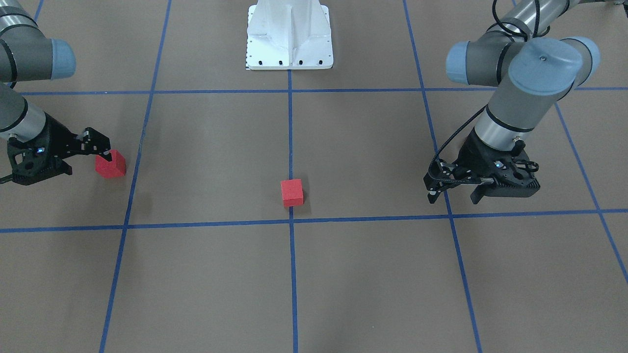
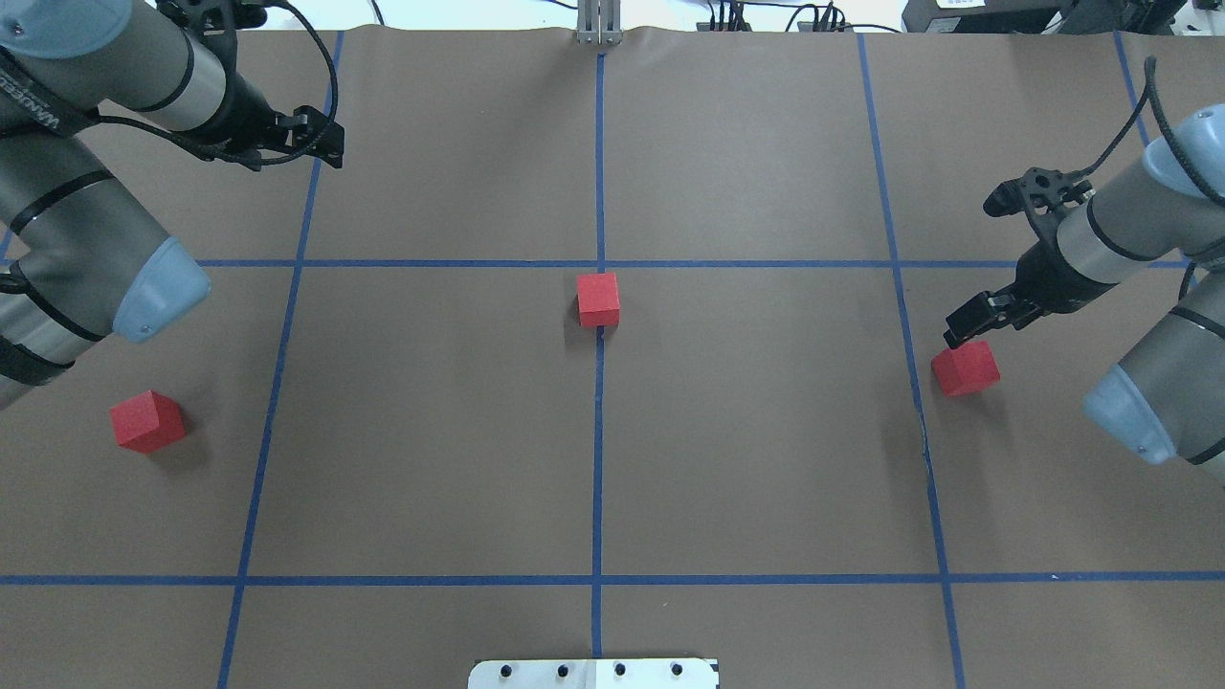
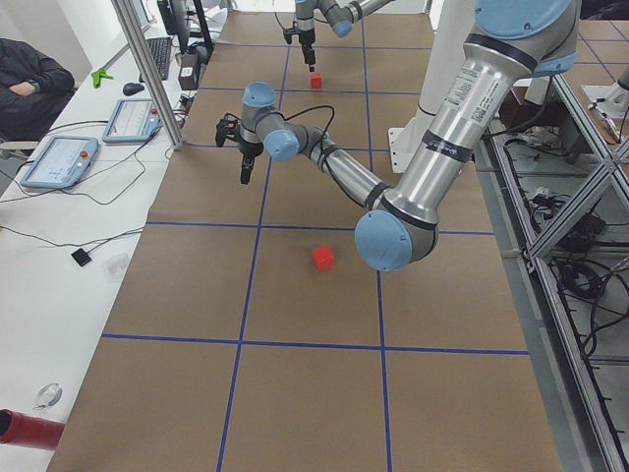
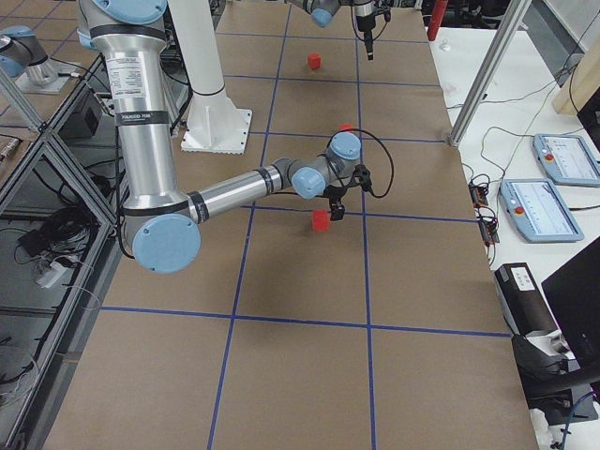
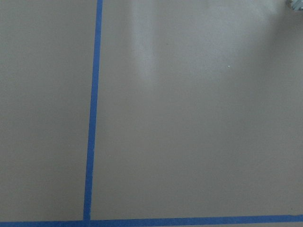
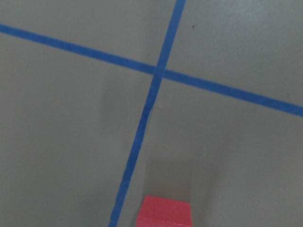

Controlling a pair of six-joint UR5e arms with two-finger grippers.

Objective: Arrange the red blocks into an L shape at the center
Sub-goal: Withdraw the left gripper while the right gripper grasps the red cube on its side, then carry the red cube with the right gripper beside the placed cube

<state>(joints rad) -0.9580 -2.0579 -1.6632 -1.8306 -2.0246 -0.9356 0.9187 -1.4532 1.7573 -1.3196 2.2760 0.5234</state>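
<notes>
The left arm (image 2: 86,239) reaches to the far left part of the table (image 2: 431,459), its wrist bent so that the left gripper (image 1: 454,197) points down over a blue tape line (image 2: 287,316); its fingers stand spread with nothing between them. The right arm (image 2: 1129,225) keeps its elbow low near the table's right edge and stretches inward; the right gripper (image 2: 962,330) tilts down with its tips just over the right red cube (image 2: 965,369), which sits on the table; its fingers are spread, but whether they touch the cube cannot be told. The middle red cube (image 2: 598,300) lies on the tape line just on the robot's side of the centre crossing (image 2: 600,263); the left red cube (image 2: 146,421) sits near the left edge, well apart from the left gripper. A printed band (image 3: 462,90) runs along the left arm's tube; its lettering is too small to read.
</notes>
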